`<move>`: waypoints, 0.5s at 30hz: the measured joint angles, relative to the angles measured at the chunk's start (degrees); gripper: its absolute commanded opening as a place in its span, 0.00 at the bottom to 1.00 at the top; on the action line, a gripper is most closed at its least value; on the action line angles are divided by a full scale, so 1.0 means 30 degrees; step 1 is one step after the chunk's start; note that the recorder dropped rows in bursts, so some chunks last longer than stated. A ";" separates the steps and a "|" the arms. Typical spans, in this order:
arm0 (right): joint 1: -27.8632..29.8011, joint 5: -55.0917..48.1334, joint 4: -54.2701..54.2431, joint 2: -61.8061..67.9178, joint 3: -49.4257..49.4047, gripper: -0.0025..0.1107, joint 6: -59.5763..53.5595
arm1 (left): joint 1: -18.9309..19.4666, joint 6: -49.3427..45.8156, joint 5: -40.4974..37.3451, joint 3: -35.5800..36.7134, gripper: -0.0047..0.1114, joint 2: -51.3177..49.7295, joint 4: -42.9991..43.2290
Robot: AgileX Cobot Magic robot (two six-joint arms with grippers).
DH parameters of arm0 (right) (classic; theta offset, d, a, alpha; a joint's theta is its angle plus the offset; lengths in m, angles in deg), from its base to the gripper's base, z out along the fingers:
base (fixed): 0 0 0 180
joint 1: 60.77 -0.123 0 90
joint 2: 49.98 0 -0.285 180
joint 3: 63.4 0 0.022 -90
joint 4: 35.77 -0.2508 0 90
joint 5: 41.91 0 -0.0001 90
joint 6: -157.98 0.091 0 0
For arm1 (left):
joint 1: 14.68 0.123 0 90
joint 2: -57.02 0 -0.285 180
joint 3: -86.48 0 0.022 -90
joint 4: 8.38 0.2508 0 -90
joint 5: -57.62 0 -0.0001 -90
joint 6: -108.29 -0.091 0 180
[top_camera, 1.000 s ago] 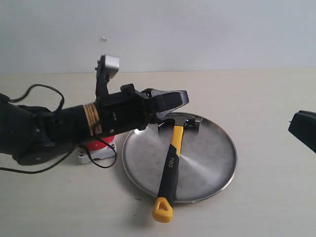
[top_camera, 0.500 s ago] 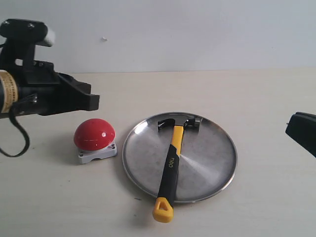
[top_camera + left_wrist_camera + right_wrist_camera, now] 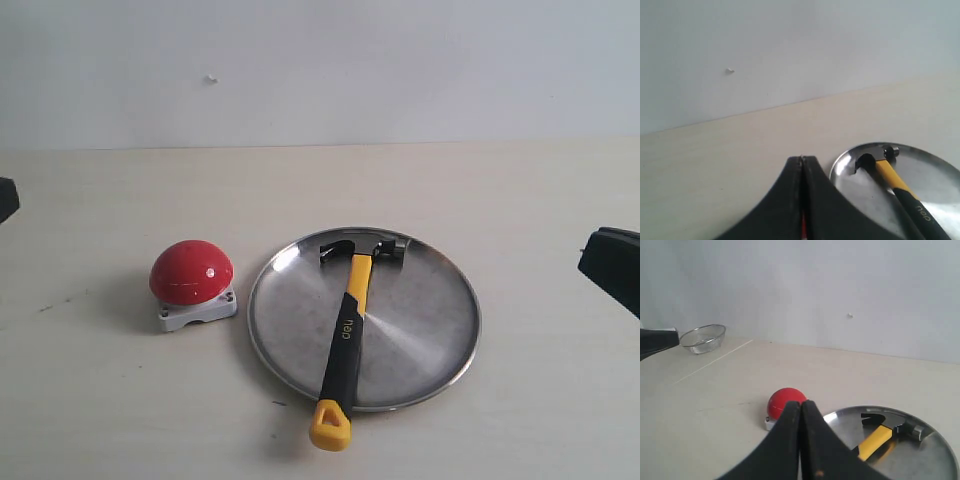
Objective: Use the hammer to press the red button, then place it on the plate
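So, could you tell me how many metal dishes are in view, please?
2. The plate, holding the hammer, lies beside the red button; a wire bowl sits far off, seen only in the right wrist view. Others may be out of frame.

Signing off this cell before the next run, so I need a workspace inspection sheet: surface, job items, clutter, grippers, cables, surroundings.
Surface: pale table, lightly scuffed.
Job's things: hammer lies across the plate, yellow loop end overhanging the rim; red button beside the plate, apart from it.
Clutter: wire basket, far off on the table.
Grippers: left gripper shut, empty; right gripper shut, empty.
Cables: nothing seen.
Surroundings: plain pale wall, one small mark.
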 measured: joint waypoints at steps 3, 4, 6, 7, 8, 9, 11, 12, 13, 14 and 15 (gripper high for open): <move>0.0000 0.0000 0.0000 0.0000 0.0000 0.02 0.0000 | 0.0003 -0.0499 0.0294 0.0322 0.04 0.0664 -0.0381; 0.0000 0.0000 -0.0036 0.0000 0.0000 0.02 0.0000 | 0.0003 -0.0598 0.0391 0.0333 0.04 0.0809 -0.0422; 0.0000 0.0000 -0.0029 0.0000 0.0000 0.02 0.0000 | 0.0003 -0.0705 0.0399 0.0348 0.04 0.1034 -0.0502; 0.0000 0.0000 -0.0029 0.0000 0.0000 0.02 0.0000 | 0.0003 -0.0732 0.0399 0.0378 0.04 0.1206 -0.0543; 0.0000 0.0000 -0.0029 0.0000 0.0000 0.02 0.0000 | 0.0107 -0.0732 0.0454 0.0462 0.04 0.1399 -0.0543; 0.0000 0.0000 -0.0029 0.0000 0.0000 0.02 0.0000 | 0.0346 -0.0525 0.0486 0.0615 0.04 0.1628 -0.0543; 0.0000 0.0000 -0.0029 0.0000 0.0000 0.02 0.0000 | 0.1358 0.0353 0.0572 0.1148 0.04 0.2152 -0.0578; 0.0000 0.0000 -0.0029 0.0000 0.0000 0.02 0.0000 | 0.2076 0.0800 0.0572 0.1513 0.04 0.2461 -0.0571; 0.0000 0.0000 -0.0029 0.0000 0.0000 0.02 0.0000 | 0.2874 0.1083 0.0572 0.1926 0.04 0.2788 -0.0571; 0.0000 0.0000 -0.0029 0.0000 0.0000 0.02 0.0000 | 0.3522 0.1262 0.0572 0.2292 0.04 0.3126 -0.0571; 0.0000 0.0000 -0.0029 0.0000 0.0000 0.02 0.0000 | 0.4338 0.1374 0.0572 0.2783 0.04 0.3496 -0.0571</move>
